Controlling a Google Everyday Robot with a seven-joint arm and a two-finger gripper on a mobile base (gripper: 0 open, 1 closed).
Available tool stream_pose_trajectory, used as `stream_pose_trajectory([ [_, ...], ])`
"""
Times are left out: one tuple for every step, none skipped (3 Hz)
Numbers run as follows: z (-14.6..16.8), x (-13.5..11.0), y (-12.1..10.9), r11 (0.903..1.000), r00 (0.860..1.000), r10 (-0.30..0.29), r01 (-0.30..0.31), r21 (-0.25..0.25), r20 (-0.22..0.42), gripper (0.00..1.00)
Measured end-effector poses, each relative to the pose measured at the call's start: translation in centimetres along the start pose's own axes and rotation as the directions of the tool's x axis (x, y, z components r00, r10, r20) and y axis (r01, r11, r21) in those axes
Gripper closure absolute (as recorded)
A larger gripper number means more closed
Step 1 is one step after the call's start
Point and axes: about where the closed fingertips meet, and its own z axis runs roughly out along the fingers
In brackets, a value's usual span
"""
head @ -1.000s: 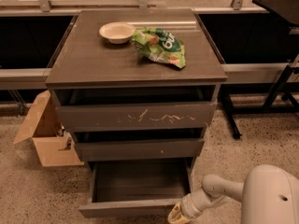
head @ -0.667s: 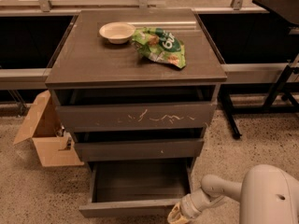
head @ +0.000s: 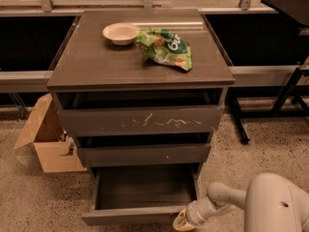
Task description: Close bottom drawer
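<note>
The bottom drawer point(head: 130, 215) of the dark grey-brown cabinet is pulled out, its shallow dark box showing and its plain slim front low in the camera view. My gripper point(head: 181, 221) is at the drawer front's right end, low near the floor, at the end of my white arm point(head: 227, 199) reaching in from the lower right. It seems to touch or sit just beside the front's right corner.
Above are the middle front point(head: 144, 154) and the taller scratched front point(head: 140, 121). A pale bowl point(head: 120, 33) and a green snack bag point(head: 165, 46) lie on the cabinet top. An open cardboard box point(head: 46, 139) stands on the floor at left. A black table leg point(head: 282, 95) stands at right.
</note>
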Motion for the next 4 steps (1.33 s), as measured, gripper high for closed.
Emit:
stream_pose_trajectory([
  [-0.2,0.5,-1.3,0.9992,1.000,-0.008,0.008,0.039,0.002,0.59],
  [-0.3,1.5,-3.6,0.9969,1.000,-0.005,0.006,0.079,-0.005,0.27],
  [-0.3,2.2,-5.1,0.9944,1.000,-0.001,0.002,0.106,-0.004,0.04],
  [-0.9,2.6,-6.9,0.9908,1.000,-0.010,0.010,0.135,0.003,0.00],
])
